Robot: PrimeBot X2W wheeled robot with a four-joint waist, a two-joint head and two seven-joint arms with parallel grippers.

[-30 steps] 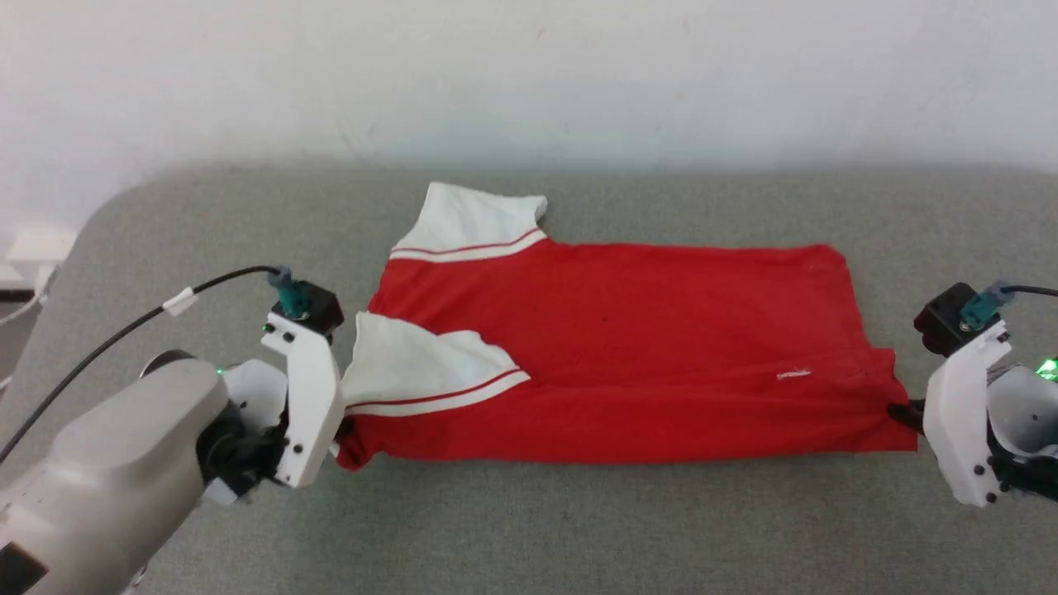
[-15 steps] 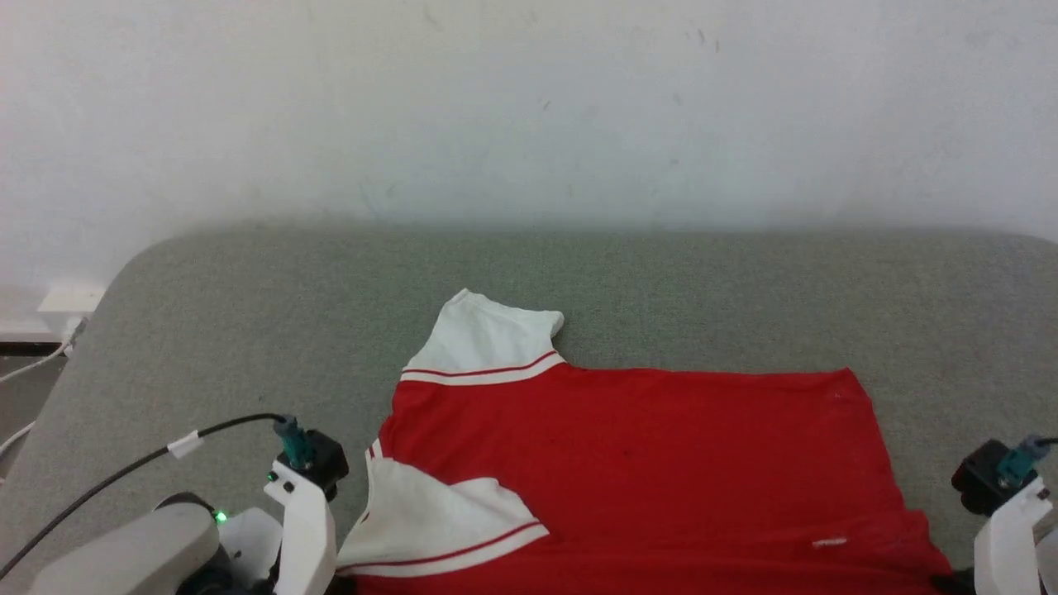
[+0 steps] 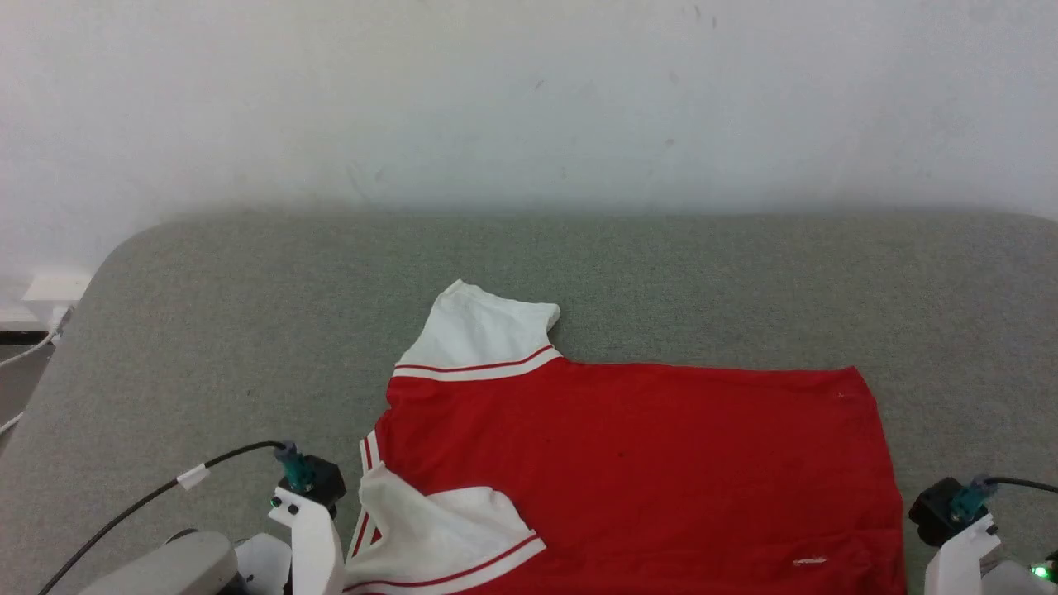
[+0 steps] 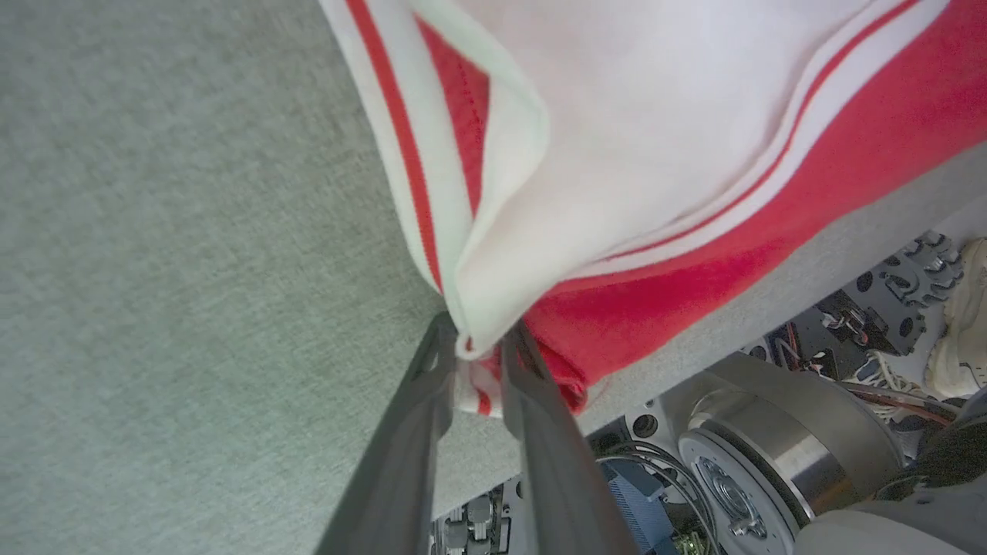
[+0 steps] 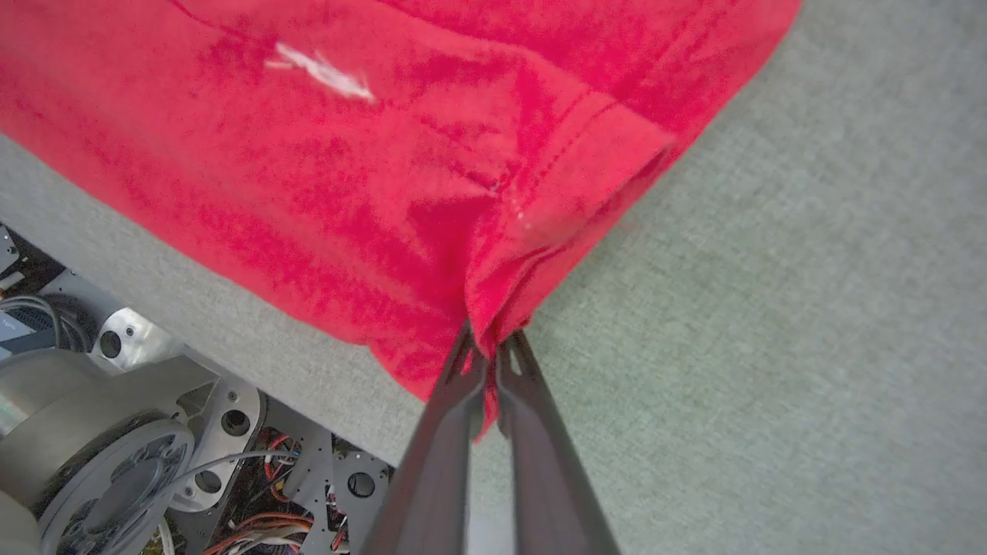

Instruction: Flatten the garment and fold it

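Note:
The garment [image 3: 628,463], red with white sleeves and striped trim, lies folded lengthwise on the grey table [image 3: 248,330], plain side up. One white sleeve [image 3: 479,335] points to the far side and the other [image 3: 430,537] lies folded over the red body. In the left wrist view my left gripper [image 4: 478,343] is opening around the bunched sleeve-and-shoulder corner of the garment [image 4: 655,116]. In the right wrist view my right gripper [image 5: 490,343] pinches the hem corner of the garment [image 5: 347,154]. Both corners reach the table's near edge.
A white wall [image 3: 529,99] stands behind the table. A black cable [image 3: 190,478] runs to my left wrist mount [image 3: 306,529]. My right wrist mount [image 3: 950,537] sits at the lower right. Below the table's near edge shows the robot's base [image 4: 771,462].
The head camera has tilted up, so the scene sits lower in the picture. The garment and both grippers have come nearer the table's near edge. The right grip holds; the left is opening.

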